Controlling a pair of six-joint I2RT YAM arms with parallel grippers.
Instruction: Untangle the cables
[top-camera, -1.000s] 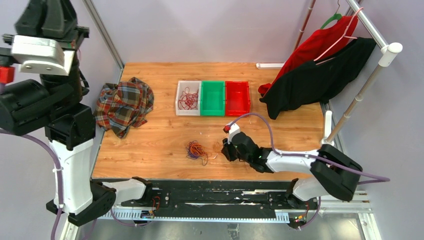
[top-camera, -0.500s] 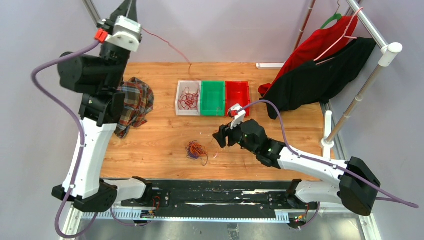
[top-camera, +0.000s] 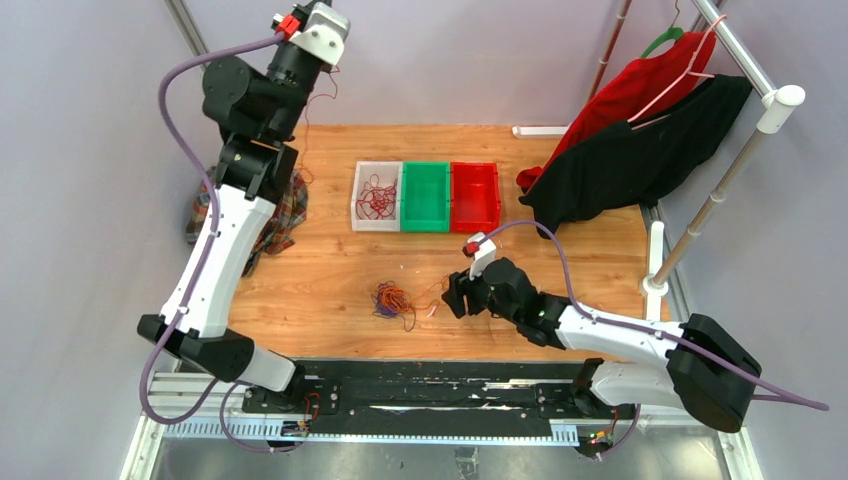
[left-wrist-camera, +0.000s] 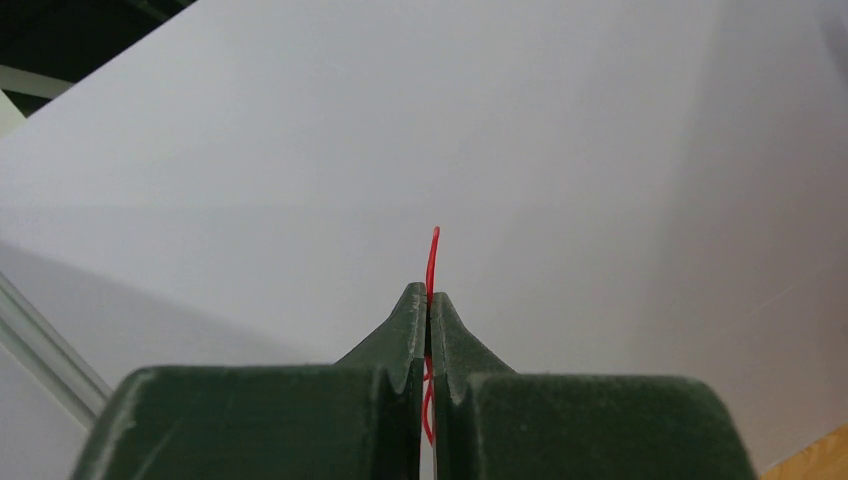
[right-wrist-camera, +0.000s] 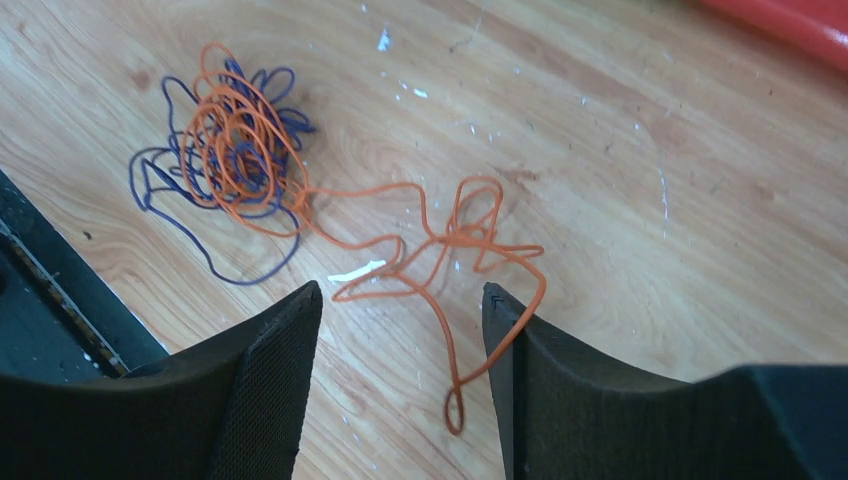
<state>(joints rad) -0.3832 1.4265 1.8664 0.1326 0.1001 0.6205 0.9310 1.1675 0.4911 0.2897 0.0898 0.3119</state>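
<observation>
My left gripper (left-wrist-camera: 428, 296) is raised high over the table's 10 o'clock corner. Its jaws are pressed together on a red cable (left-wrist-camera: 433, 250), whose tip pokes out just past the fingertips against the wall (left-wrist-camera: 600, 150).

My right gripper (right-wrist-camera: 400, 300) hovers low over the table (top-camera: 330, 250) near the front edge, fingers spread and holding nothing. A loose run of orange cable (right-wrist-camera: 440, 250) lies on the wood between and just ahead of those fingers. It leads off at 10 o'clock into a tangle (right-wrist-camera: 225, 160) of orange and purple cables.

From above, the tangle sits close by at 9 o'clock of the right gripper. At 12 o'clock from the tangle three bins stand in a row: a white bin (top-camera: 356, 200) holding a clump of red cables (top-camera: 377, 198), a green bin (top-camera: 425, 200) and a red bin (top-camera: 475, 195).
</observation>
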